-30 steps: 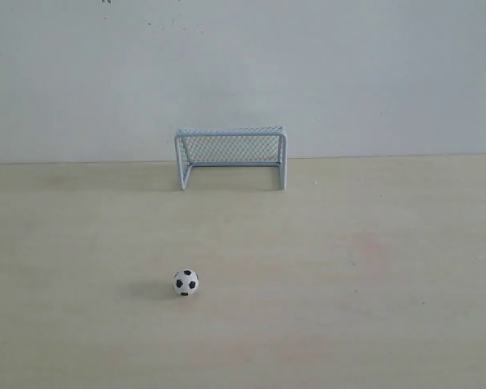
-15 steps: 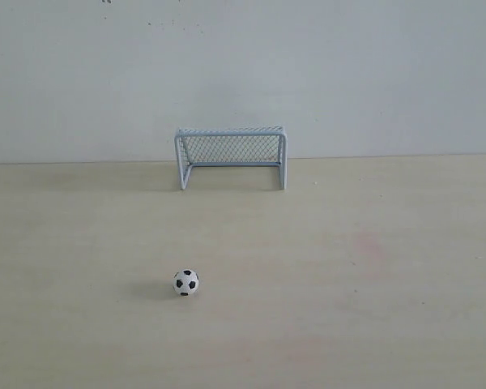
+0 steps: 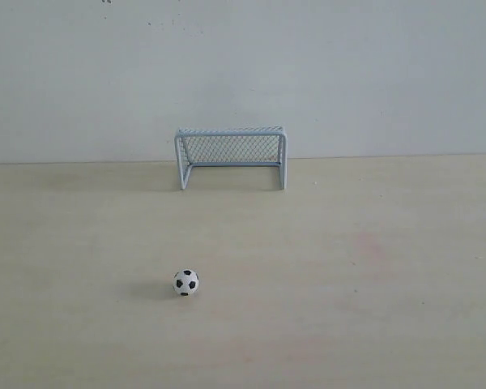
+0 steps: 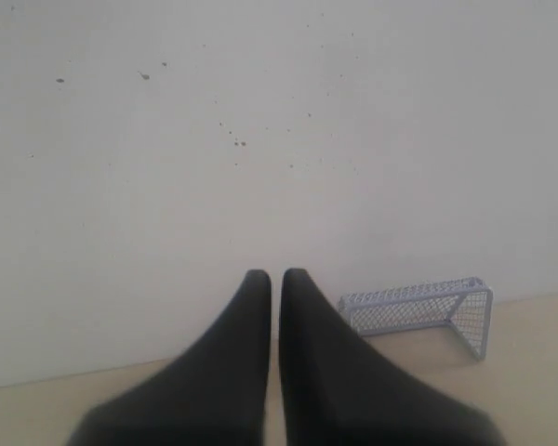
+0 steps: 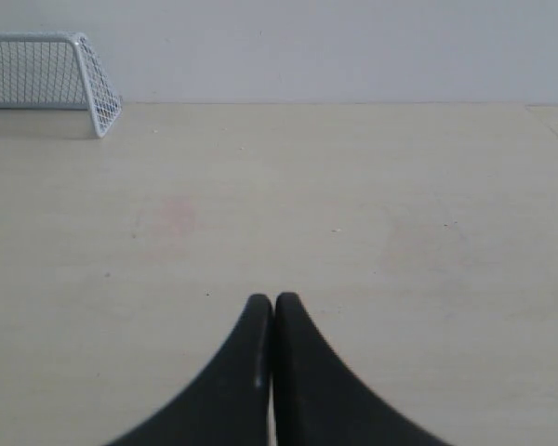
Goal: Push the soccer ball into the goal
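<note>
The small black-and-white soccer ball rests on the pale wooden table, well in front of the goal and slightly to its left. The goal, a grey-white frame with mesh, stands at the table's back edge against the wall. Neither arm shows in the exterior view. In the left wrist view my left gripper is shut and empty, with the goal beyond it. My right gripper is shut and empty above bare table, the goal far off. The ball is out of both wrist views.
A plain white wall rises right behind the goal. The table top is a light wood surface with faint pinkish stains.
</note>
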